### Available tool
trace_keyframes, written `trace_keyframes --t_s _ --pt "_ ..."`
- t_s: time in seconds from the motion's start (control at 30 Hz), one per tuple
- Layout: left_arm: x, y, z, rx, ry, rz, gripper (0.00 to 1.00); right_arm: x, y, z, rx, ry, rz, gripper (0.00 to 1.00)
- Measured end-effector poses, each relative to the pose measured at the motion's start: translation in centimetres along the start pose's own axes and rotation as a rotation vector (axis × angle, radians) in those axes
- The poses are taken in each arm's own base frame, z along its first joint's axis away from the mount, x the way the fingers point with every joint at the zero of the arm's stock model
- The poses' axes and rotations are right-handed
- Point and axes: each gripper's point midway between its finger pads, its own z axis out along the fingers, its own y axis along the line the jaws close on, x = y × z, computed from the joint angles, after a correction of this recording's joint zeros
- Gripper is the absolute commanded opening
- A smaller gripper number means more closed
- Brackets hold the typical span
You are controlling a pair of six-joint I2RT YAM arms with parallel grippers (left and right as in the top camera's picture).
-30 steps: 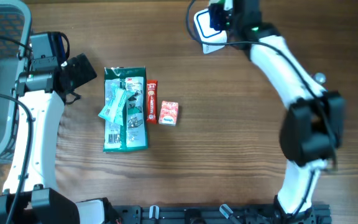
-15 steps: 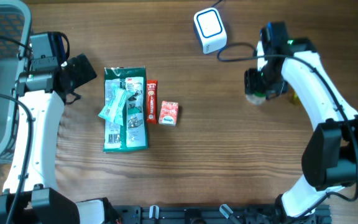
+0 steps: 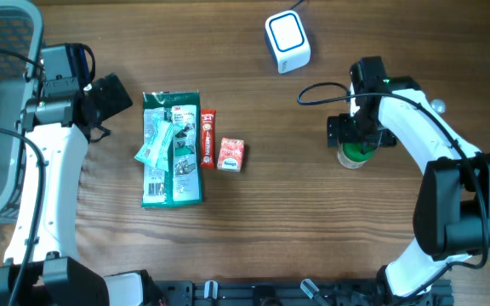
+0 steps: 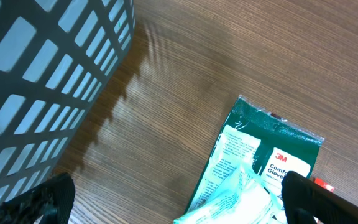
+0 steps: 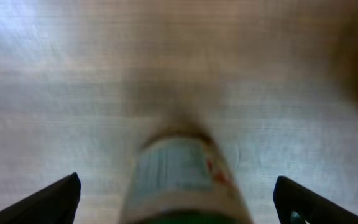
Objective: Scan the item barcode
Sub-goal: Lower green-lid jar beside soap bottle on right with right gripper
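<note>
Bottle (image 3: 353, 155) with a green cap stands upright on the wooden table (image 3: 313, 229), well below the white scanner (image 3: 287, 39). The right gripper (image 3: 361, 138) sits over it, fingers spread wide on either side, clear of its label. The left gripper (image 4: 176, 186) is wide too, near the green glove packet (image 3: 172, 160).

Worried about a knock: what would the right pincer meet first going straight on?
Probably the green-capped bottle, centred between the open fingers of the right pincer; blur hides how close it is.
</note>
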Motion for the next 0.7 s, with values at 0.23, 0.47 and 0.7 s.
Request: trace_keyframes --t_s 0.23,0.47,0.7 --pt "0.0 0.0 0.0 0.0 0.0 0.0 1.0 -7.5 2.8 -7.2 -0.149 -0.213 0.037 0.31" --pt "0.0 0.0 0.0 0.0 0.0 0.0 1.0 -3.5 9.4 -5.7 -0.252 -0.1 -0.01 0.26" --pt "0.0 0.0 0.0 0.0 0.0 0.0 1.0 1.1 8.3 -1.8 -0.095 0.013 0.026 0.27"
